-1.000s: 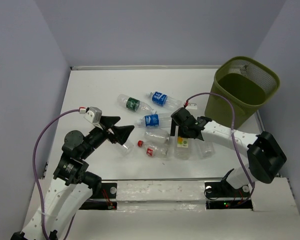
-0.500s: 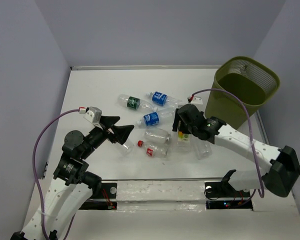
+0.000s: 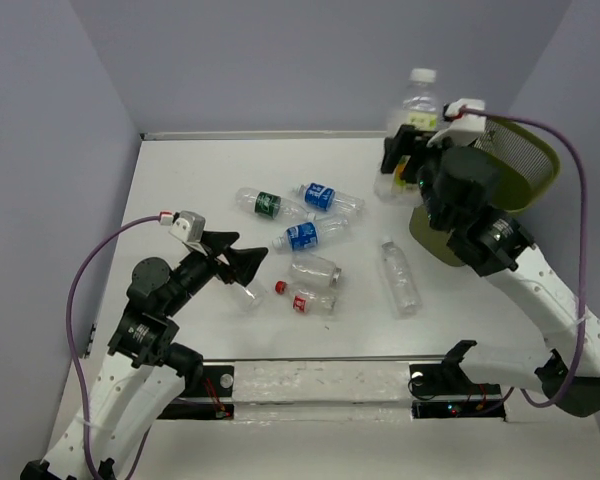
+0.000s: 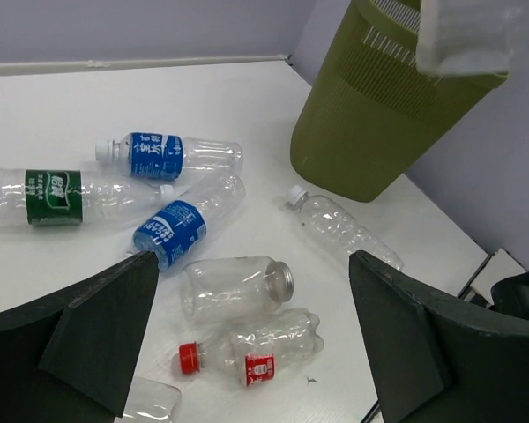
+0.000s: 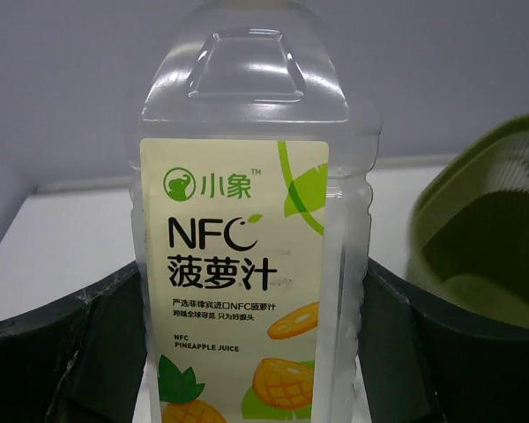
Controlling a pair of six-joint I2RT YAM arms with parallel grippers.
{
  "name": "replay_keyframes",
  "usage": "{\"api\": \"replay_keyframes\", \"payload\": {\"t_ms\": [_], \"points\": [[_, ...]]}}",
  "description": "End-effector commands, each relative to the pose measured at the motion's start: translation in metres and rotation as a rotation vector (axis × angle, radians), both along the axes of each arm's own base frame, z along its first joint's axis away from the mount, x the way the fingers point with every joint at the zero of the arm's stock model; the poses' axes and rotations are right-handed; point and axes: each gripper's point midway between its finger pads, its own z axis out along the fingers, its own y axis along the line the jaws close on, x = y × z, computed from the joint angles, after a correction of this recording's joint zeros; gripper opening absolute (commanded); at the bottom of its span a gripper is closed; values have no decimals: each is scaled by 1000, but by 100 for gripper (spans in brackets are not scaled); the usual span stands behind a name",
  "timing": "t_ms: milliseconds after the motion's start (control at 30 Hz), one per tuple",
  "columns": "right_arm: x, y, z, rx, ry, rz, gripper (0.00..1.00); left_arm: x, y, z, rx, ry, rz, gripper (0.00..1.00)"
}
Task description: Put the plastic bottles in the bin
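A pineapple-juice bottle [image 5: 247, 264] is held upright in the right claw [image 3: 405, 160], high up and just beside the rim of the bin [image 3: 528, 160]. The left claw [image 3: 250, 250] is spread wide over the worktop [image 3: 180, 170], where the other plastic bottles [image 3: 305, 237] are scattered on their sides.

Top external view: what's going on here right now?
The right gripper holds a clear plastic bottle with a yellow pineapple-juice label upright in the air, close to the olive-green wire-mesh bin but not yet dropped in. The left gripper hangs open over the left part of the white table, holding nothing. Several other clear plastic bottles lie on their sides on the table.
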Motion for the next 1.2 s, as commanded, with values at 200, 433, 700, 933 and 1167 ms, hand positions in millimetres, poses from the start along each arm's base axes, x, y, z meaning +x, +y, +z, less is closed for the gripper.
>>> {"api": "replay_keyframes", "payload": {"t_ms": [200,433,700,933,1167], "points": [[76,-232,80,-118,-290,-743,38,3,5,21,-20,-33,37,96],[107,-265,21,-163,-192,-750,69,13,19,14,-17,9,149,95],[82,-203,49,-129,-226,-489,97,30,30,-5,-15,111,267,99],[57,-124,-6,-125,-80,-297,98,42,36,-23,15,181,334,99],[7,-38,-82,3,160,157,86,51,44,-45,38,274,412,99]]}}
